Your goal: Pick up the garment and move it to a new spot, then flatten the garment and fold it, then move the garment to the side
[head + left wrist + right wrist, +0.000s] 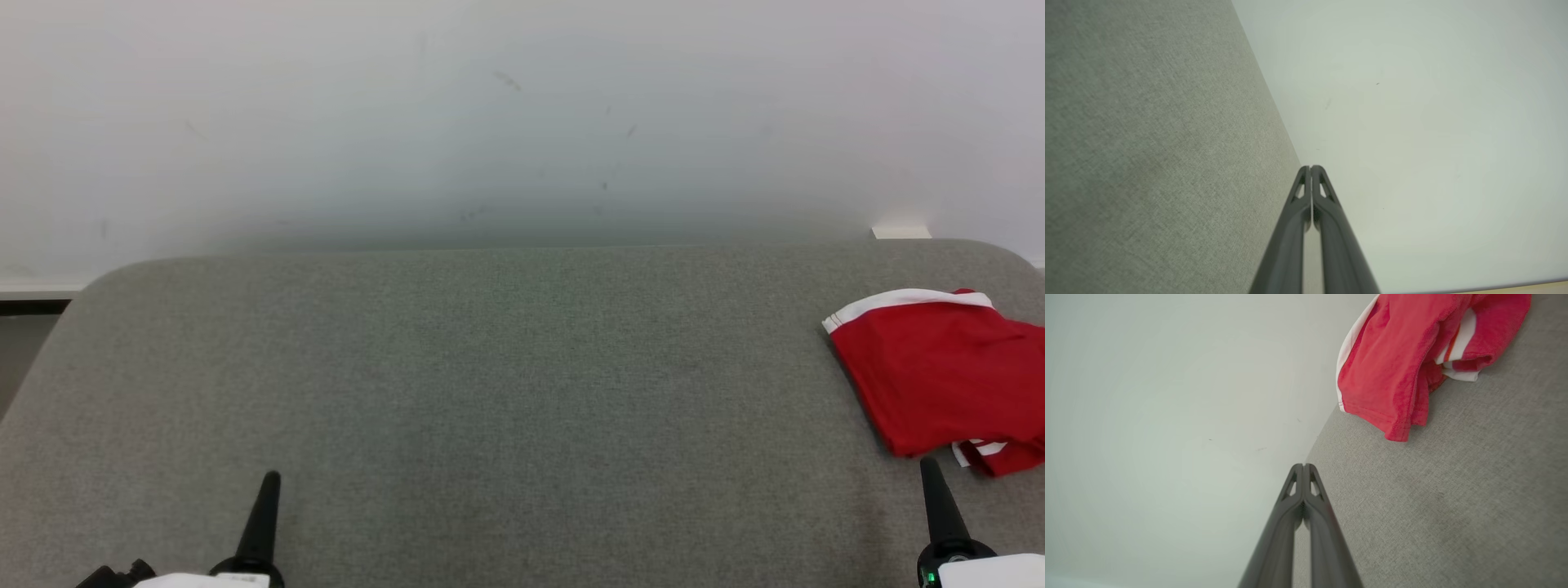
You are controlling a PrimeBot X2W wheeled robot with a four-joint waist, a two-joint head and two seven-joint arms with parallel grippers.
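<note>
Red garment [939, 376]: roughly folded, far right of table [490, 392]. Left gripper [272, 479], right gripper [928, 465]: both pressed together, empty, near edge. Judged: task likely complete, nothing left.

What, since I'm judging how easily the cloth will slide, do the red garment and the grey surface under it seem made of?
The garment looks like soft knit cloth, perhaps cotton jersey: matte red with white trim, limp folds, a stitched hem. The surface looks covered in woven fabric, matte grey, with a fine visible weave; the fibre is unclear.
</note>
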